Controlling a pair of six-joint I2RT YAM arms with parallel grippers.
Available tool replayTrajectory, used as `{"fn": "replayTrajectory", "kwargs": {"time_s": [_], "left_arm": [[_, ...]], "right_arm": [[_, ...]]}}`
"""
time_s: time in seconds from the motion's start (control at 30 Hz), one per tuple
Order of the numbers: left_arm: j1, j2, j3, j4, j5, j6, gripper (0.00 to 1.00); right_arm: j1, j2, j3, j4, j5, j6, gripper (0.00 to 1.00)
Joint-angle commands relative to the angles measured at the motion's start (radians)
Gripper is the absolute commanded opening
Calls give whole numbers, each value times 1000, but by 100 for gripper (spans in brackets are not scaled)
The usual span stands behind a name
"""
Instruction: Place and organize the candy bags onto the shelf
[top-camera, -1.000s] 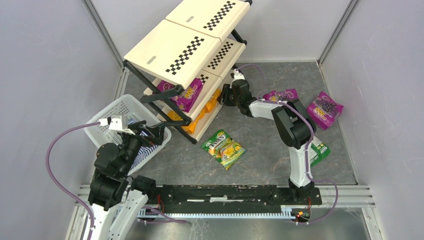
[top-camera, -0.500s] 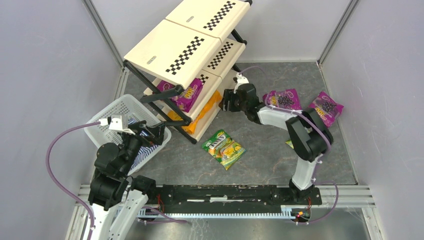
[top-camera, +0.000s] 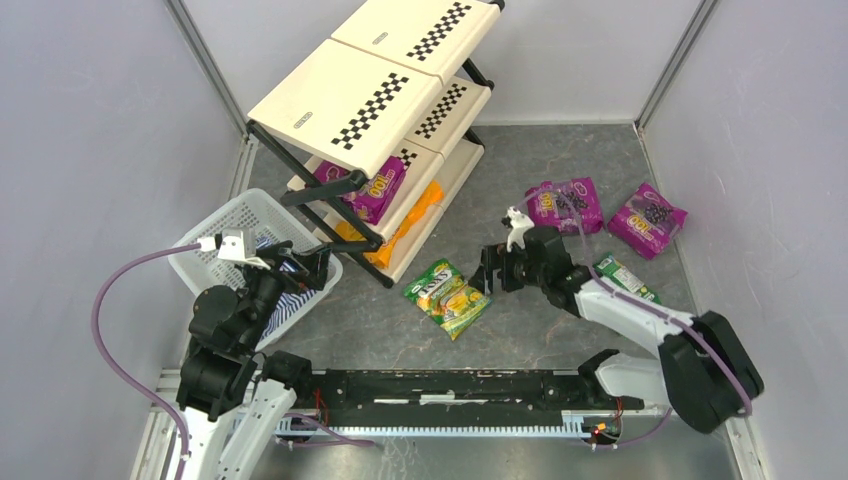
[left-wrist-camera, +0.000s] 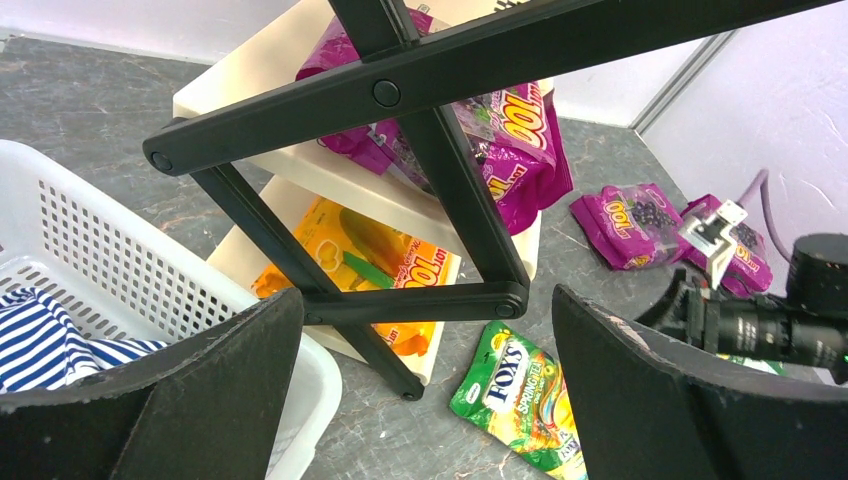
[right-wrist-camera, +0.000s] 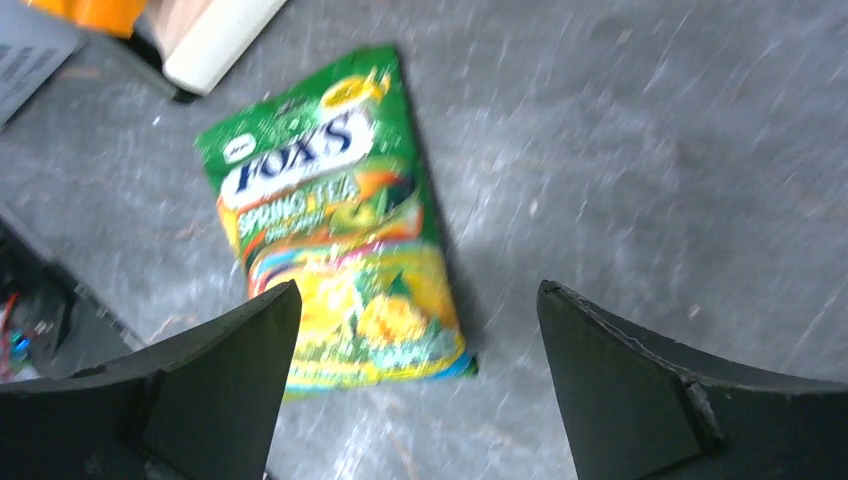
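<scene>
The shelf (top-camera: 350, 100) stands at the back left. A purple candy bag (top-camera: 372, 192) lies on its middle tier and an orange one (top-camera: 400, 232) on its bottom tier; both show in the left wrist view (left-wrist-camera: 510, 140) (left-wrist-camera: 370, 250). A green bag (top-camera: 447, 297) lies on the floor in front of the shelf. My right gripper (top-camera: 490, 270) is open and empty just right of it, and the bag fills the right wrist view (right-wrist-camera: 340, 220) ahead of the open jaws (right-wrist-camera: 420, 295). My left gripper (top-camera: 310, 265) hangs open and empty over the basket, facing the shelf (left-wrist-camera: 425, 330).
Two purple bags (top-camera: 565, 204) (top-camera: 650, 218) lie on the floor at the right, and another green bag (top-camera: 625, 278) lies beside my right forearm. A white mesh basket (top-camera: 225, 225) with a blue-white striped cloth (top-camera: 285, 300) stands left of the shelf.
My right gripper has pulled back from the shelf's lower tiers and swung down toward the green bag on the floor. The left arm has not moved.
</scene>
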Motion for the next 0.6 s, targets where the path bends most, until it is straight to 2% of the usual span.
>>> {"fn": "replayTrajectory", "kwargs": {"time_s": [0.0, 0.2, 0.37, 0.47, 0.57], "left_arm": [[6, 5, -2, 37, 1, 59, 100], [6, -8, -2, 37, -2, 59, 100], [8, -19, -4, 37, -9, 59, 100], [6, -24, -3, 34, -13, 59, 100], [7, -25, -2, 34, -14, 59, 100]], "right_arm": [[0, -112, -104, -11, -156, 120, 95], [6, -187, -288, 186, -240, 386, 96], [72, -141, -398, 443, -249, 578, 91], [116, -108, -406, 481, -185, 627, 80], [167, -121, -454, 562, -35, 715, 79]]}}
